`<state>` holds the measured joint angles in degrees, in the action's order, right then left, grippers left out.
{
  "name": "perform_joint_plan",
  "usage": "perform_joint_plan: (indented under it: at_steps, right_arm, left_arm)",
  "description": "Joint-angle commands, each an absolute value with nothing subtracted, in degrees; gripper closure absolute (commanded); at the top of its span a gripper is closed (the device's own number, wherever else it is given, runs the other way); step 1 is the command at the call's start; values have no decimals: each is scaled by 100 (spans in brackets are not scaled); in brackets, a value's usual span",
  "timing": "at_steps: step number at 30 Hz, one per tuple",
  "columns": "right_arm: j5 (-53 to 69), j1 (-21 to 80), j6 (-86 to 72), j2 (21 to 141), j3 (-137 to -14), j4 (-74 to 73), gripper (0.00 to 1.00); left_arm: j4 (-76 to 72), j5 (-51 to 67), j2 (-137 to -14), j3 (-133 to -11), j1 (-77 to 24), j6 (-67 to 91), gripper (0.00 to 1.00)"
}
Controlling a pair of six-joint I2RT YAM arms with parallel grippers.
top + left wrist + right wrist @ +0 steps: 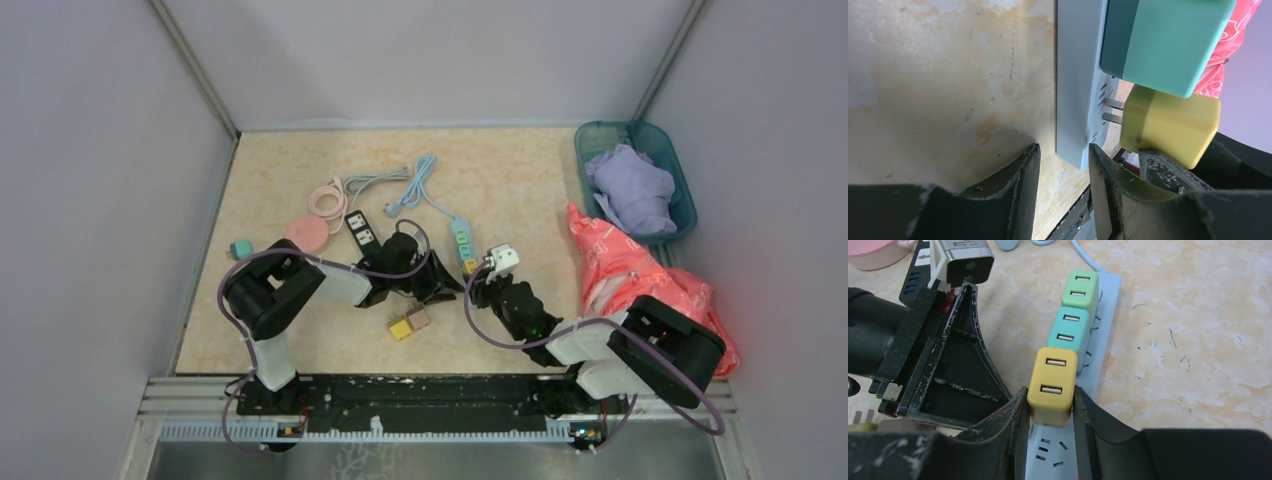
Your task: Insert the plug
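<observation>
A light blue power strip (1104,335) lies on the table with a green plug (1080,287) and a teal plug (1070,332) seated in it. My right gripper (1050,392) is shut on a yellow plug (1052,385) right after the teal one. In the left wrist view the yellow plug (1170,125) stands off the strip (1075,75), its two prongs (1113,110) bare and their tips at the strip's face. My left gripper (1064,147) straddles the strip's near end, with a gap still showing beside its left finger (1028,175). From above, both grippers meet at the strip (462,240).
A black power strip (362,232), a pink round reel (308,235) and coiled cables lie at the back left. Loose yellow and beige plugs (408,323) sit near the left arm. The white camera on my right gripper is beside the strip. A red bag (620,270) and a teal basket (640,126) stand to the right.
</observation>
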<state>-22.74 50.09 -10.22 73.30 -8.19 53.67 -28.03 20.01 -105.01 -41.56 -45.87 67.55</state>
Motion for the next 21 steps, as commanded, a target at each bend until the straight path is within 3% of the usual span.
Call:
perform_joint_plan:
  at_steps: [1,21]
  right_arm:
    - [-2405,4983,-1099,7493,-721,6023,100]
    - [-2631,4986,-1081,7930,-679,6720,100]
  left_arm:
    - [-2804,2013,-10710,-4289,-4662,6777,54]
    - [-2854,2100,-11059,-4394,-4771,6863,71]
